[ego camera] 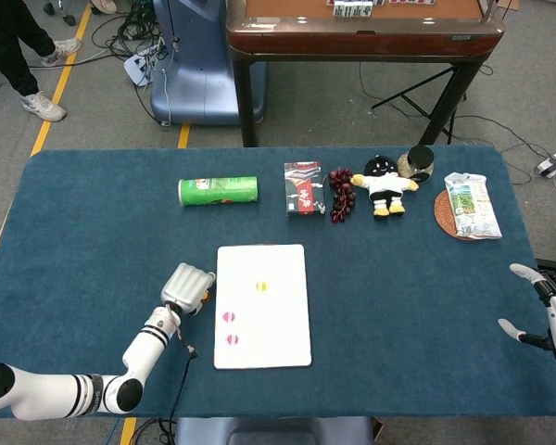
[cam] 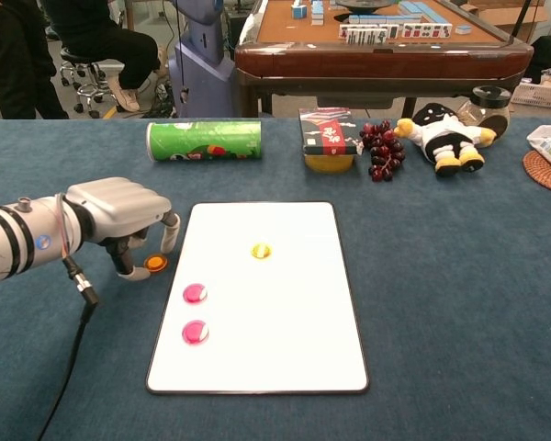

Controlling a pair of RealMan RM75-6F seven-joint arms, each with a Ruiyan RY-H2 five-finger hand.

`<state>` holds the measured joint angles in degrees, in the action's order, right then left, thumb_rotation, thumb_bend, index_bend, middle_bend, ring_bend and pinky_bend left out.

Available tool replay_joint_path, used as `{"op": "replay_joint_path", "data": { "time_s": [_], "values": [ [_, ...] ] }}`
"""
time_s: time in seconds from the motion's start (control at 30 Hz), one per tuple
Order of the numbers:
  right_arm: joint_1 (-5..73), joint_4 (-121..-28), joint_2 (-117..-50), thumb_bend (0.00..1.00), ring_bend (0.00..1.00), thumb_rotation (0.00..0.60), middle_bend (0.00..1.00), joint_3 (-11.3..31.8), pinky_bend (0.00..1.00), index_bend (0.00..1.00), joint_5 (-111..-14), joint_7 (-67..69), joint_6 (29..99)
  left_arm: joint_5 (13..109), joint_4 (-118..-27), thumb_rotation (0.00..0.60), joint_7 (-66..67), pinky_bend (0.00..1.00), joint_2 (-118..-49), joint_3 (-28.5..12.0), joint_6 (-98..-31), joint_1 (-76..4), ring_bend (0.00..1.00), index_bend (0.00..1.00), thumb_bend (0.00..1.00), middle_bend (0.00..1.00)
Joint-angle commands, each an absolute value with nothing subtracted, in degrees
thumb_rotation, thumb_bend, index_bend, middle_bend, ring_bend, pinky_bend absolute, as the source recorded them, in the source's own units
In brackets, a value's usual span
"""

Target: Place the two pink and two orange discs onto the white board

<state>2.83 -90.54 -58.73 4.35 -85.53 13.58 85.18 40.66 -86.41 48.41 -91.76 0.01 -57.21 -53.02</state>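
The left hand [cam: 119,213] arches over an orange disc [cam: 154,264] on the cloth beside the white board [cam: 285,358]; whether its curled fingers grip it is unclear. Two glossy pink discs [cam: 195,293] and a yellowish-orange disc [cam: 261,250] sit on the board. The right hand [ego camera: 549,313], partly cropped, is spread and empty.

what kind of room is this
Probably a robot lab or test room: a blue-cloth table set with props, a mahjong table behind it, and loose cables on the floor.

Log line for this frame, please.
left hand over orange disc, off white board | right hand idle
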Motion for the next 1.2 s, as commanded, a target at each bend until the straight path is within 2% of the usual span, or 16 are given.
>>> {"op": "replay_joint_path", "data": {
  "time_s": [0.03,1.2],
  "values": [
    [2.8,-90.5,-58.7,0.00,0.22,0.600,0.28,4.4,0.41,0.22,-85.5,13.6,85.2,40.7,-86.2,0.600,48.4,1.00,-91.8,0.0,-57.1,-52.9,1.00,0.52,0.29,1.00],
    [2.8,-90.5,-58.6,0.00,0.22,0.600,0.28,4.4,0.41,0.22,-85.4,13.9,85.1,41.0,-85.3,0.600,48.2,1.00,-92.2,-1.0,-56.4,-52.3,1.00,0.59,0.29,1.00]
  ]
}}
